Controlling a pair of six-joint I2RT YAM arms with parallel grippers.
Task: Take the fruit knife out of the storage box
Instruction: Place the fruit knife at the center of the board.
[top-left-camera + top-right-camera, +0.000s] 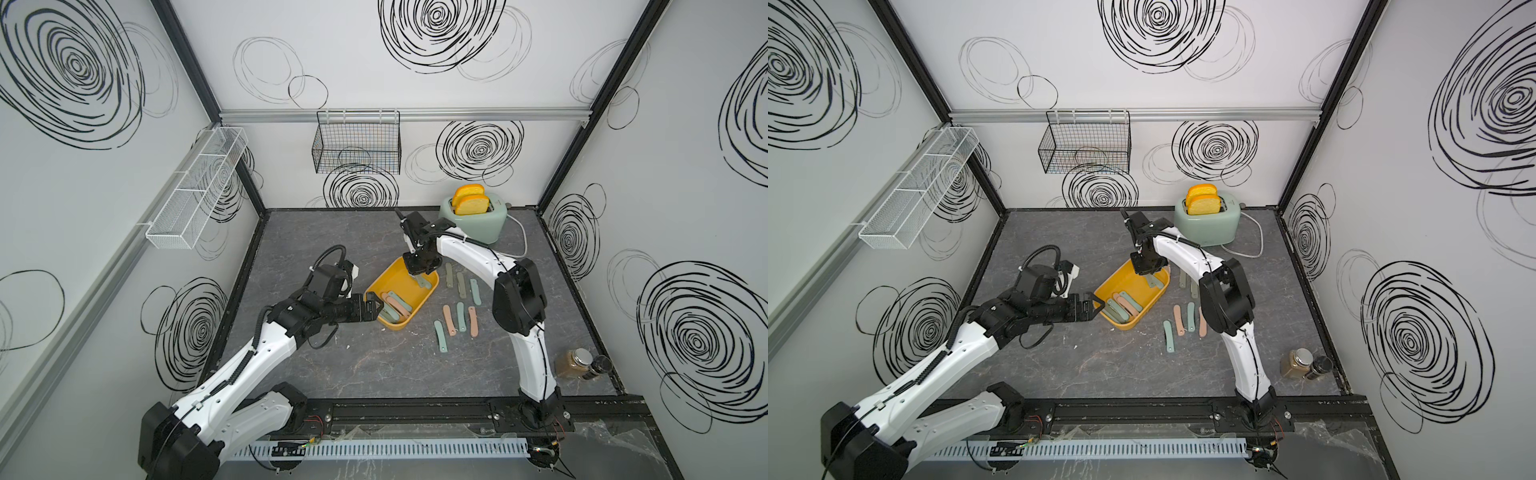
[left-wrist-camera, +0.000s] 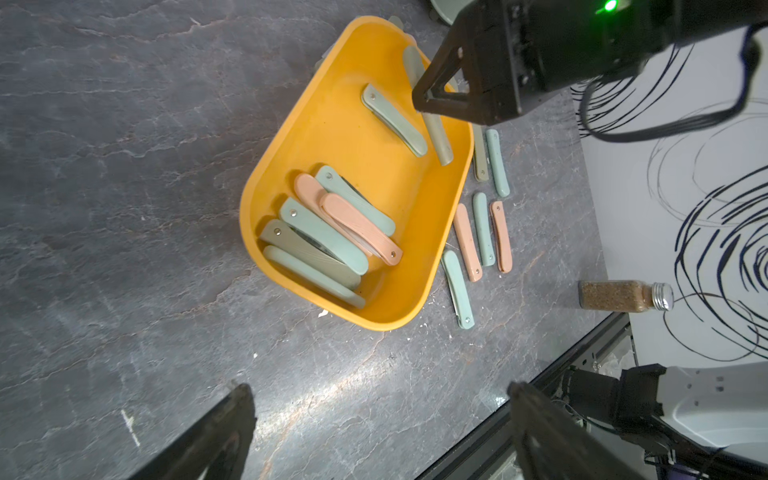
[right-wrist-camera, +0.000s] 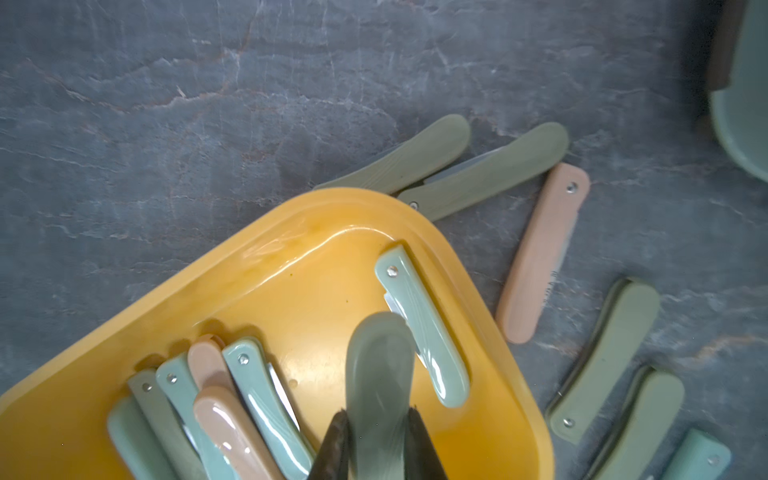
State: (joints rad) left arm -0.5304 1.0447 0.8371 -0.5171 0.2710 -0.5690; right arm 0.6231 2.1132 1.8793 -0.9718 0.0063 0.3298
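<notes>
The mustard-yellow storage box [image 1: 395, 279] [image 1: 1124, 279] sits mid-table with several folded fruit knives [image 1: 394, 311] [image 2: 332, 232] heaped at its near end. My right gripper [image 1: 417, 272] [image 3: 378, 440] hangs over the box's far end. It is shut on an olive-grey folded fruit knife [image 3: 380, 374] [image 2: 436, 137], held tilted just above the box floor [image 3: 299, 282]. A pale green knife [image 3: 424, 328] lies beside it in the box. My left gripper [image 1: 374, 309] [image 2: 380, 390] is open at the box's near left corner, with nothing between its fingers.
Several more folded knives [image 1: 457, 316] lie on the table right of the box. A green toaster [image 1: 478, 226] with toast stands at the back, its cable trailing right. Two spice jars [image 1: 579, 363] stand near right. A black wire basket [image 1: 357, 143] and white mesh rack [image 1: 197, 187] hang on walls.
</notes>
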